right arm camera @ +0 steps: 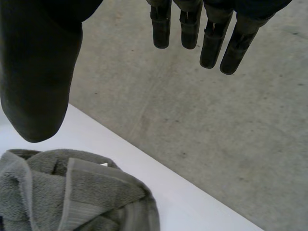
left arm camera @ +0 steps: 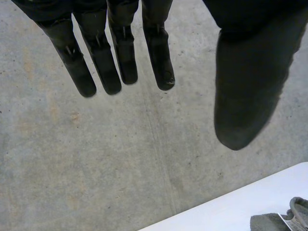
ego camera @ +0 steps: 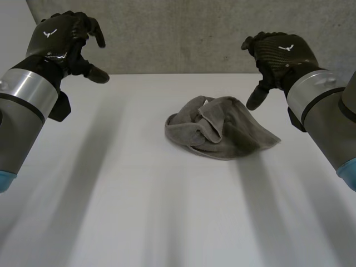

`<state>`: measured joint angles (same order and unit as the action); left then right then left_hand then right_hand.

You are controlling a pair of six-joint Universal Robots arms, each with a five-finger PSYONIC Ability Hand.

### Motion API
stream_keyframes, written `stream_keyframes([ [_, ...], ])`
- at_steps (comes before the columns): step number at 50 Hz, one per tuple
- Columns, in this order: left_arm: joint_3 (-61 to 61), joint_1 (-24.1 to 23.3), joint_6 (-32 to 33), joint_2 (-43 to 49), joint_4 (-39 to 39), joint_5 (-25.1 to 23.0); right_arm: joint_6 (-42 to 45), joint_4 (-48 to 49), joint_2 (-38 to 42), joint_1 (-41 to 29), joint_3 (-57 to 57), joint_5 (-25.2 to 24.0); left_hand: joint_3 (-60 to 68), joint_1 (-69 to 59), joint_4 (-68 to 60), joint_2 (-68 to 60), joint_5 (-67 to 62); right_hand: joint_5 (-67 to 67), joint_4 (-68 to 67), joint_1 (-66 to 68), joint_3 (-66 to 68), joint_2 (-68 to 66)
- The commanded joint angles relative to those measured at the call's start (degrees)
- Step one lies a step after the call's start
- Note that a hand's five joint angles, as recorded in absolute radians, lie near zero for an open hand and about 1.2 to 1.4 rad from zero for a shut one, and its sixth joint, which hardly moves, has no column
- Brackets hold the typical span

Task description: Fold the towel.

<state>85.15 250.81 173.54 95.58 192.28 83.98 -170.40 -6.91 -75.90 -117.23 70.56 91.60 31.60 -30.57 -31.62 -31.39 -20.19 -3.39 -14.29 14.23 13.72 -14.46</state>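
1. My left hand [ego camera: 61, 39] is partly open, with bent fingers, the thumb held apart and nothing in it. It hangs above the table [ego camera: 111, 183], well apart from the towel [ego camera: 219, 129], at about 10 o'clock from it in the head view.
2. My right hand [ego camera: 281, 55] is also open and empty. It hangs near the towel at about 1 o'clock, with the thumb tip high over the far edge, and as far as I can tell it is not touching.
3. The towel lies in a crumpled heap a little toward 1 o'clock of the table's middle. Its hems are rolled inward and one flap trails out toward 4 o'clock.
4. I judge that no fold has begun, so the step in hand is reaching in and spreading the heap flat.
5. To do this well, I should aim for corners rather than the bulk.
   - The right hand is best placed for the trailing flap at 4 o'clock.
   - The left hand has to cross to the rolled edge at 9 o'clock.
6. I should pinch a single layer at each corner and draw the hands apart along the 9-to-3 line. Keeping the cloth low lets it drag flat.
7. The main risk is catching two layers in the rolled hem, which would leave a twist inside.
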Motion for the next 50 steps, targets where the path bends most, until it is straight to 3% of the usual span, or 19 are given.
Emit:
stream_keyframes([
  [1, -1.82, 0.03, 0.14, 0.13, -3.48, -0.04, -0.11, -0.39, -1.26, -0.19, -0.51, 3.85, -10.59, 9.57, 10.62, 10.38, 9.19, 3.39, 4.29, -4.23, -3.72, 4.46],
  [10, -4.90, 0.03, 0.14, 1.27, -10.08, 0.04, -1.25, -4.95, -1.18, -0.20, -2.79, 4.56, -17.85, 16.82, 17.87, 17.64, 16.44, 3.39, 4.29, -4.23, -3.72, 4.46],
  [36, -4.90, 0.12, 0.22, 0.92, -10.70, 0.04, -1.87, -5.22, -1.18, 0.16, -3.50, 4.56, -18.52, 17.50, 18.55, 18.31, 17.12, 3.39, 4.29, -4.23, -3.72, 4.46],
  [46, -3.41, -0.67, 0.22, 2.59, -8.59, -1.10, -0.37, -5.49, -0.12, 0.07, -3.94, 2.80, -18.52, 17.50, 18.55, 18.31, 17.12, 3.39, 4.29, -4.23, -3.72, 4.46],
  [50, -4.46, -2.59, 0.40, 9.86, -3.07, -5.04, 2.52, -6.01, 2.51, 0.07, -4.46, 1.05, -17.35, 16.32, 17.38, 17.14, 15.95, 3.39, 4.29, -4.23, -3.72, 4.46],
])
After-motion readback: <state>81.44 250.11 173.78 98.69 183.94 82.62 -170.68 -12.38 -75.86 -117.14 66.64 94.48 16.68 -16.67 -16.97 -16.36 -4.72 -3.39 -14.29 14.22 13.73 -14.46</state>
